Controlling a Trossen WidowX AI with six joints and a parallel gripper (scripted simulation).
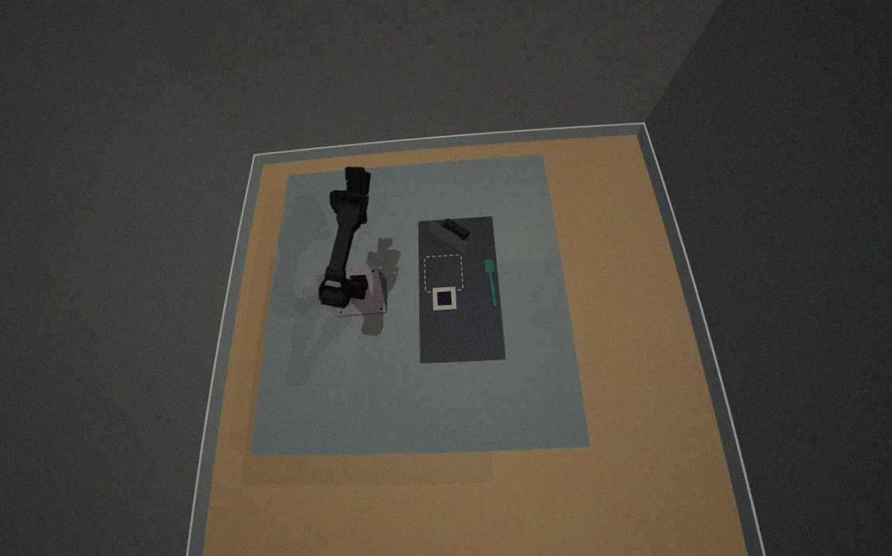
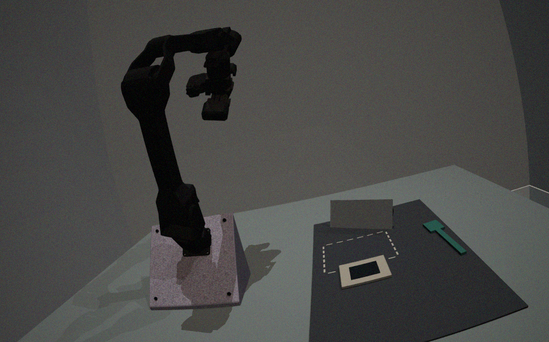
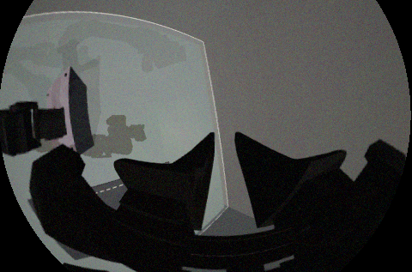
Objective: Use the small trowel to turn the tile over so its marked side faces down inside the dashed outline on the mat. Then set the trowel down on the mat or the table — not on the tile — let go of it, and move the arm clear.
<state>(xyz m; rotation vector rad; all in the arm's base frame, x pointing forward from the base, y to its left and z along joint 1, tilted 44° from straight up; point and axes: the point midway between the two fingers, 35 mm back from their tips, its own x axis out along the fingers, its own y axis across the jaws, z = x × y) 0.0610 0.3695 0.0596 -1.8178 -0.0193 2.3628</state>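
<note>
- Gripper (image 1: 357, 181) (image 2: 218, 85) (image 3: 225, 136): jaws partly open, narrow gap between fingertips, nothing held or touched.
- It's raised high above the table (image 1: 366, 415) (image 2: 276, 255) (image 3: 150, 92), left of the mat (image 1: 462, 338) (image 2: 416, 306) (image 3: 112, 199), well apart from trowel and tile.
- Green trowel (image 1: 493, 284) (image 2: 448, 239): flat along the mat's right side, blade at far end, handle toward near.
- Square cream tile (image 1: 444, 297) (image 2: 364, 270): on the mat, dark marked side up, not turned; mostly near side of the dashed outline (image 1: 425, 272) (image 2: 323, 259) (image 3: 108, 190), far edge overlapping its near line.
- Trowel right of tile, apart from it.
- Grey panel (image 1: 447, 237) (image 2: 361, 213): upright at mat's far end, angled, beyond outline. Small black block (image 1: 456, 228) behind it.
- Arm mounted on speckled pinkish wedge base (image 1: 376, 304) (image 2: 225, 289) (image 3: 79, 109), left of mat.
</note>
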